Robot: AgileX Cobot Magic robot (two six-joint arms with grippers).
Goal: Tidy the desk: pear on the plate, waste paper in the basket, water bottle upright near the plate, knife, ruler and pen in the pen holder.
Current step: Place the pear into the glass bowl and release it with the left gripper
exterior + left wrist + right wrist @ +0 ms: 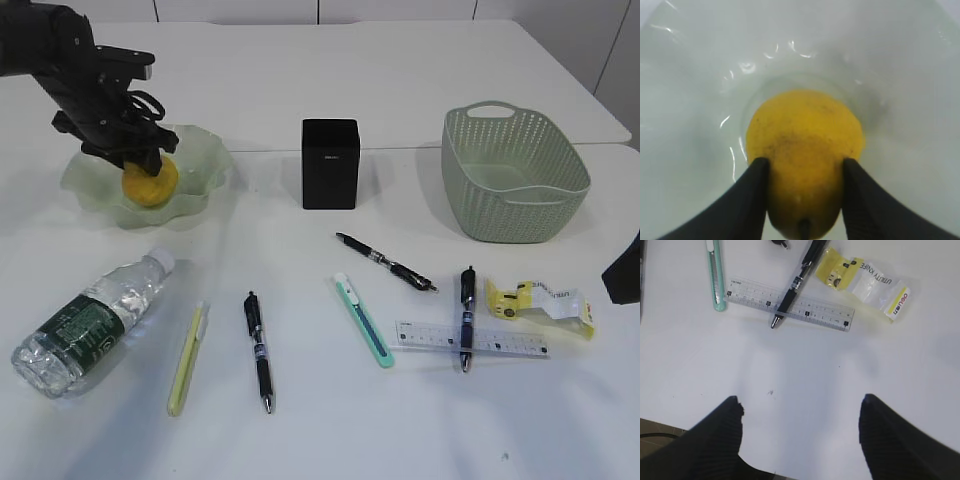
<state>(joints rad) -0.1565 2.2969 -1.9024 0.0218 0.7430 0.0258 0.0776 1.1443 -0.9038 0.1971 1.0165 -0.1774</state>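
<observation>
One yellow pear (150, 183) is sitting on one green plate (205, 160). One water bottle (90, 320) is lying on the bench. Three black pens are lying there (258, 350) (385, 262) (467, 315), plus one yellow-green pen (187, 360). One green knife (364, 319), one clear ruler (470, 339), one yellow and white waste paper (541, 305), one black pen holder (330, 163) and one green basket (513, 172) are sitting there too.

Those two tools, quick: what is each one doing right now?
Left tool: closed on the pear, over the plate.
Right tool: open, holding nothing.
</observation>
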